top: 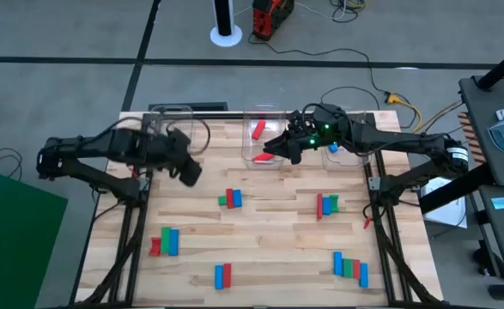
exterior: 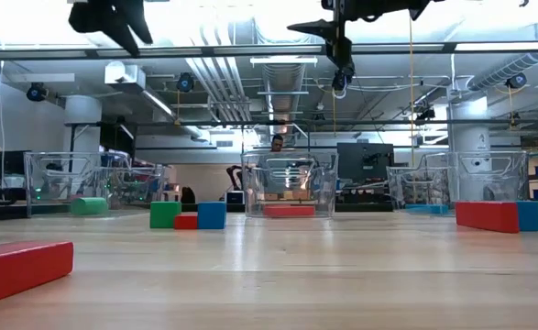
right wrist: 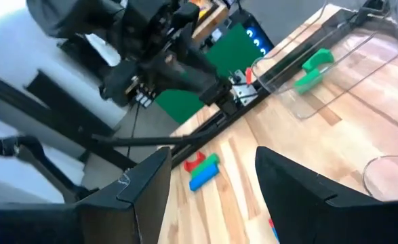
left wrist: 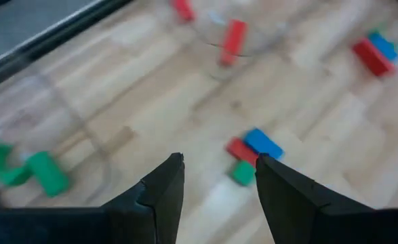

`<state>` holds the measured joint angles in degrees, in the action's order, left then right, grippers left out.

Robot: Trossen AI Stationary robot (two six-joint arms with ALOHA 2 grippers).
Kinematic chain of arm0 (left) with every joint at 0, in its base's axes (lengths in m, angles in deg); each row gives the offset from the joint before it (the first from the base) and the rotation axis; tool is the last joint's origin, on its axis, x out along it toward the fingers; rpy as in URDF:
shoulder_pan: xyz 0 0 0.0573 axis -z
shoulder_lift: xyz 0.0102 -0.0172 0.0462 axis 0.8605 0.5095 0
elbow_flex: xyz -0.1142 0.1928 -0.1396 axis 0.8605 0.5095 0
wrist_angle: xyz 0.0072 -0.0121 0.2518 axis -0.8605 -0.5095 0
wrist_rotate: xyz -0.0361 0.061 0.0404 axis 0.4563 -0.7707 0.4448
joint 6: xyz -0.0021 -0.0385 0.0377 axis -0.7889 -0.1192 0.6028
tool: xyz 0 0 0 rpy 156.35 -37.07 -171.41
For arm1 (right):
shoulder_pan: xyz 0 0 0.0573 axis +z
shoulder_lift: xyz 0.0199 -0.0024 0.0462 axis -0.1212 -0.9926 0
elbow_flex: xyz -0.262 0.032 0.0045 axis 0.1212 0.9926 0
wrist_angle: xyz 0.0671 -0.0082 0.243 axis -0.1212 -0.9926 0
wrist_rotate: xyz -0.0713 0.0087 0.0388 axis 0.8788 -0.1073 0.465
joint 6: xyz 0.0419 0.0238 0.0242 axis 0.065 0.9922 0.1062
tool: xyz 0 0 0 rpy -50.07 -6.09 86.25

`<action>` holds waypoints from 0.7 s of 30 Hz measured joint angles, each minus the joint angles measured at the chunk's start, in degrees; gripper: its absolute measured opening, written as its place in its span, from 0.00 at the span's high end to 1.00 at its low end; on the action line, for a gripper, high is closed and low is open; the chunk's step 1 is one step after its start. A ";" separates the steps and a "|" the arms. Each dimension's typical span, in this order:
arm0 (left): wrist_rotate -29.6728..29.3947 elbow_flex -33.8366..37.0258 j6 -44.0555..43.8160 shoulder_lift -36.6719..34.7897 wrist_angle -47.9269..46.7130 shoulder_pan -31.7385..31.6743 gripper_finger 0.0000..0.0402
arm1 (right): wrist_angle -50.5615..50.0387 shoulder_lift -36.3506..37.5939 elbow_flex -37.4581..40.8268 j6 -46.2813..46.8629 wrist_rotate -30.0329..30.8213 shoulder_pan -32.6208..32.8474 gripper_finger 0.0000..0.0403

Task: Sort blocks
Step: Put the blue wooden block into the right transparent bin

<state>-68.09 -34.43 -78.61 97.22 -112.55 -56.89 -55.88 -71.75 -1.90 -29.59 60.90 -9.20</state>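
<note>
Overhead, right gripper (top: 279,148) hovers open and empty above the middle bin (top: 263,137); left gripper (top: 190,172), open, should descend squarely over the blocks (top: 230,199) at frame centre, straddling one

A robotics lab: exposed ceiling ducts (exterior: 241,87) and pipes, monitors (exterior: 360,158) behind the wooden counter (top: 269,232), cables (top: 380,81) trailing across the grey floor (top: 63,34).
</note>
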 joint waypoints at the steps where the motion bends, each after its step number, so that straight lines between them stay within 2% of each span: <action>1: -0.09 0.51 -0.02 0.00 0.52 2.06 0.60 | -1.60 0.00 -0.91 -0.90 -0.23 0.00 0.49; 5: -0.12 2.16 -0.79 0.12 1.09 8.16 0.60 | -11.57 0.00 -6.46 -5.05 -0.28 1.28 0.49; 9: -0.31 3.25 0.32 0.17 1.09 10.94 0.60 | -22.58 0.00 -13.17 -6.61 0.78 4.11 0.49; 16: -3.06 5.48 4.58 0.13 0.89 11.37 0.60 | -37.34 -0.02 -20.67 -2.29 13.95 14.54 0.49; 21: -3.09 5.44 5.20 0.13 1.00 11.37 0.60 | -42.78 -0.12 -21.28 5.88 18.71 23.47 0.49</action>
<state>-71.18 -28.99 -73.41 97.35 -111.55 -45.52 -98.66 -71.87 -23.19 -23.70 79.61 14.27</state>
